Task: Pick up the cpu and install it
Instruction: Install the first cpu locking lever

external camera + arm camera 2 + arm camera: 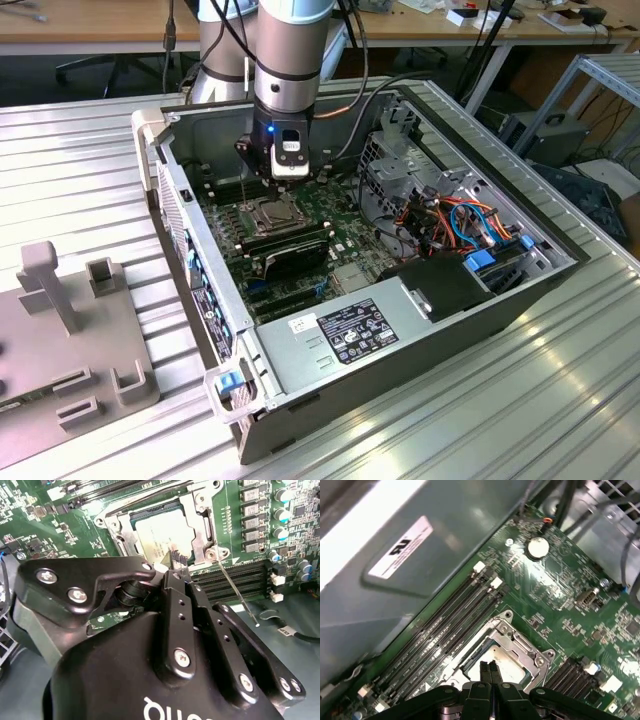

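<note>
The cpu [162,530] lies flat in the motherboard's socket, its dull silver top ringed by the metal frame [200,520]. In the first wrist view the cpu [507,659] shows inside the same frame. My gripper [178,559] hangs just over the chip's near edge, its two black fingers pressed together with nothing between them. The first wrist view shows the fingertips [485,669] side by side above the socket. In the exterior view the gripper [285,182] stands over the socket [272,210] inside the open computer case.
A thin metal lever rod [235,587] sticks out beside the socket. Memory slots [445,625] run along one side, memory sticks [290,250] lie near the socket. The power supply [350,335], cables [450,220] and case walls [170,190] hem the space in.
</note>
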Robot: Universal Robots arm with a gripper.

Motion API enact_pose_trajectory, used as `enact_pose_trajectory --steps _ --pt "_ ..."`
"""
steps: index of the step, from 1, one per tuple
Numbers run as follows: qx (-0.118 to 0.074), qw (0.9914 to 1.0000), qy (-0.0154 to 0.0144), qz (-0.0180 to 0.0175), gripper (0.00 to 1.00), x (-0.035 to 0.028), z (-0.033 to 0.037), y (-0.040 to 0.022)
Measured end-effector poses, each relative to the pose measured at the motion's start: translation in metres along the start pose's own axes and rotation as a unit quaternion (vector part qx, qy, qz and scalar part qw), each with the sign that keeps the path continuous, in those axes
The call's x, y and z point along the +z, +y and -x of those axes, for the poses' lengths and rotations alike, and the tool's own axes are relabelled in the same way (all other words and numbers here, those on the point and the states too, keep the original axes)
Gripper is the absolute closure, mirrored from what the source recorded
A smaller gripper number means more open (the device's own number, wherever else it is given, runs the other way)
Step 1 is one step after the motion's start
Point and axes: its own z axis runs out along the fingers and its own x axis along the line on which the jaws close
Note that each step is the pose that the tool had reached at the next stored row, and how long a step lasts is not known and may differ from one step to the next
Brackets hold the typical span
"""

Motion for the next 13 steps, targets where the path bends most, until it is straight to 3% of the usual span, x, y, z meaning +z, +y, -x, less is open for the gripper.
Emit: enact_pose_trajectory --steps 5,7,11,13 --pt "-0.002 1.00000 0.0001 0.0000 0.89 0.0000 0.0000 0.0000" --pt "-0.019 0.99982 0.0010 0.0004 0.89 0.0000 0.0000 0.0000" --pt "-0.061 0.99816 0.0033 0.0014 0.89 0.0001 0.0000 0.0000" --pt "-0.064 0.99792 0.0035 0.0015 0.89 0.0002 0.0000 0.0000"
